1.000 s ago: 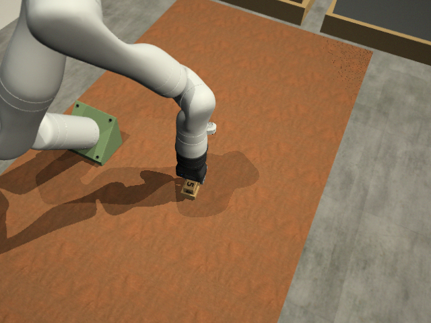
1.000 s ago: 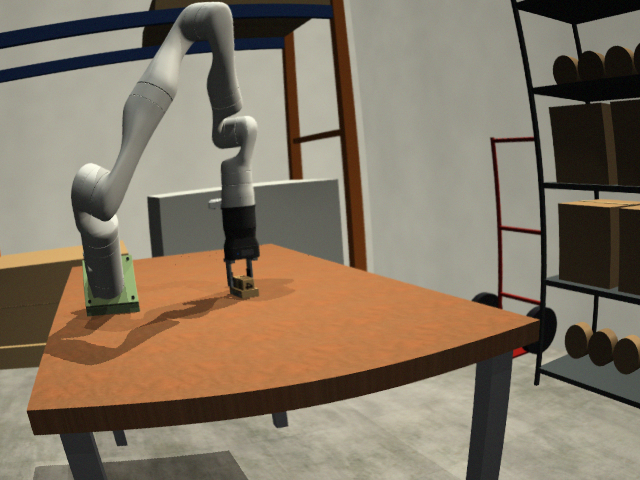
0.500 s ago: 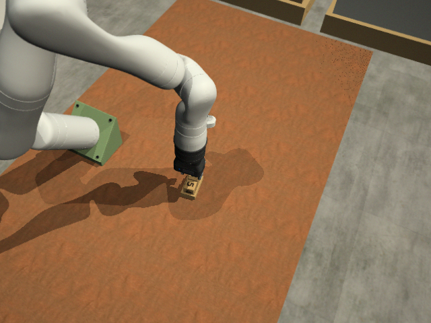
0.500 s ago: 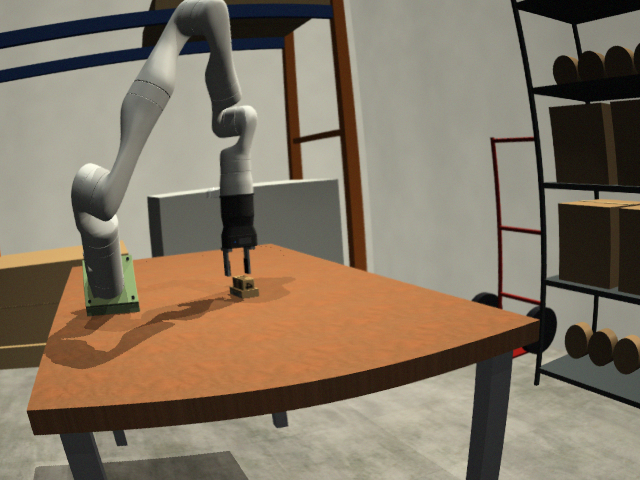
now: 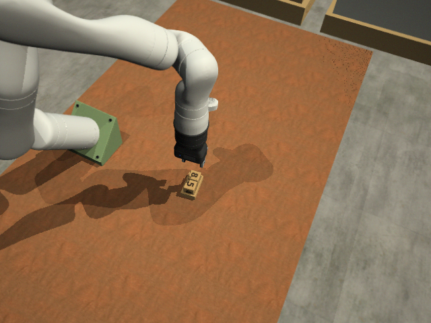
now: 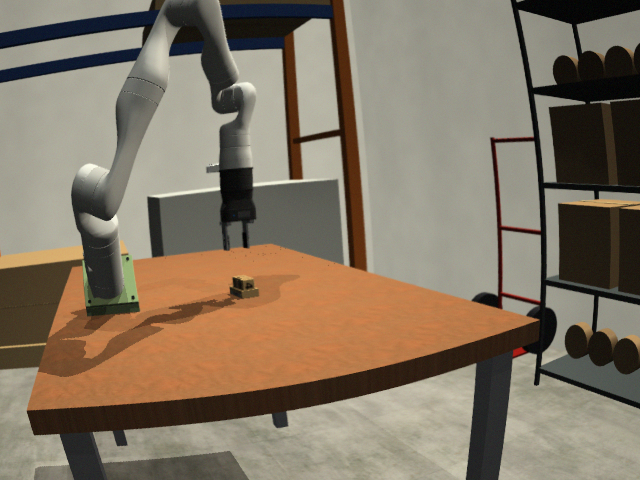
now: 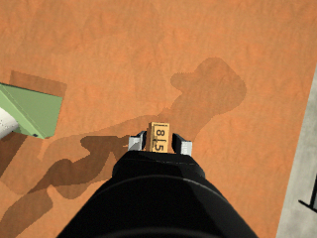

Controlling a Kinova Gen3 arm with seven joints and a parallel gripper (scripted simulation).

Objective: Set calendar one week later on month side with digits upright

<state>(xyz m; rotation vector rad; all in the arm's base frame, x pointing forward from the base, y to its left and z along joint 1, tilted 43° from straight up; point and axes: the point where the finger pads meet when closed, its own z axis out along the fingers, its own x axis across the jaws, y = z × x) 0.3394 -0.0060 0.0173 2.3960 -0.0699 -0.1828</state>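
The small wooden calendar tray sits flat on the orange table with two cubes side by side in it. Their top faces show an 8 (image 5: 194,174) and a 5 (image 5: 190,182). The tray also shows in the exterior view (image 6: 244,286) and in the wrist view (image 7: 159,137). My gripper (image 5: 193,161) hangs open and empty well above the tray, fingers pointing down; it also shows in the exterior view (image 6: 235,240). In the wrist view its fingertips frame the cubes from high up. The side with the month's name is too small to read.
The arm's green base mount (image 5: 99,133) stands at the table's left. The table edge (image 5: 313,208) runs along the right. Wooden bins (image 5: 379,24) lie beyond the far end. A shelf rack with boxes (image 6: 589,196) stands off to the right.
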